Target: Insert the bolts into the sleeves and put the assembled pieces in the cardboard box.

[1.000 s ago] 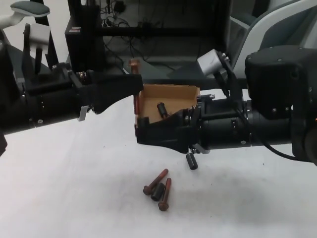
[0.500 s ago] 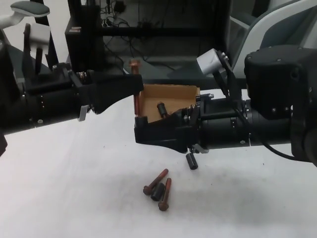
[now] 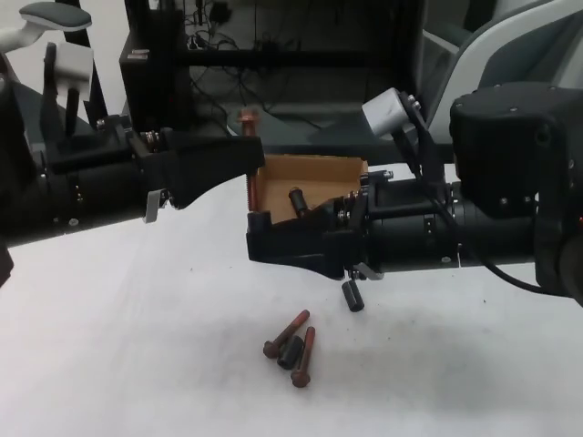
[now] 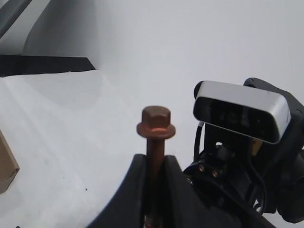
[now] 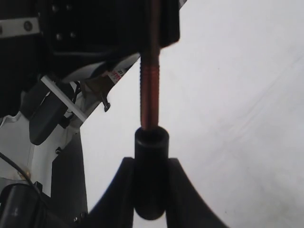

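L gripper (image 4: 154, 164) is clamping copper-coloured bolt (image 4: 156, 126) upright, head up. R gripper (image 5: 151, 165) is grasping black sleeve (image 5: 151, 145). Bolt's threaded end is meeting sleeve mouth, just beside cardboard box (image 3: 310, 167). Spare bolts (image 3: 286, 332) are lying on bench.

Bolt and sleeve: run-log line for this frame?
left claw: shut on bolt, upright | right claw: shut on sleeve | bolt tip at sleeve mouth | cardboard box: one piece inside
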You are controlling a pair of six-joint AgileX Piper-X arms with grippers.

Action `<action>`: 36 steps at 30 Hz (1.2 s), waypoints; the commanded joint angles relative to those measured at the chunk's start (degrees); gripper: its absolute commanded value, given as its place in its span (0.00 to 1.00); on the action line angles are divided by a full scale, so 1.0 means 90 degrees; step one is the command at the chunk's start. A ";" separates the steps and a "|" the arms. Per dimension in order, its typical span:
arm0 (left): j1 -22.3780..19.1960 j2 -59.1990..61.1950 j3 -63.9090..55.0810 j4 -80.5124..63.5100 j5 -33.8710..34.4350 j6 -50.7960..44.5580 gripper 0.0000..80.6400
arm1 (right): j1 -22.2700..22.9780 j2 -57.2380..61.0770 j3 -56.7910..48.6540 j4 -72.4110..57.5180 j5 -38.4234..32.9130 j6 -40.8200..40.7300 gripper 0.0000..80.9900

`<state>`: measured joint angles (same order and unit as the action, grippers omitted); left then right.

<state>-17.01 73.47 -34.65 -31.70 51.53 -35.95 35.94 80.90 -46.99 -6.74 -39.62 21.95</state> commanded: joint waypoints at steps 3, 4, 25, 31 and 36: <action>-0.0026 -0.0030 -0.0066 -0.0129 0.0092 -0.0021 0.02 | 0.0009 -0.0015 -0.0059 -0.0321 -0.0063 0.0108 0.01; -0.0026 -0.0030 -0.0066 -0.0129 0.0092 -0.0021 0.02 | 0.0009 -0.0015 -0.0059 -0.0335 -0.0063 0.0116 0.01; -0.0026 -0.0030 -0.0066 -0.0129 0.0433 -0.0200 0.02 | 0.0009 -0.0015 -0.0059 -0.0382 -0.0188 0.0138 0.01; -0.0026 -0.0030 -0.0066 0.0128 0.0444 -0.0200 0.02 | 0.0009 -0.0015 -0.0059 -0.0406 -0.0188 0.0138 0.01; -0.0026 -0.0030 -0.0049 0.0222 0.0448 -0.0093 0.02 | -0.0003 -0.0015 -0.0092 -0.0521 -0.0098 0.0138 0.01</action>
<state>-17.01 73.47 -34.74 -29.57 55.18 -37.52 35.94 80.90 -46.99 -9.80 -40.76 23.23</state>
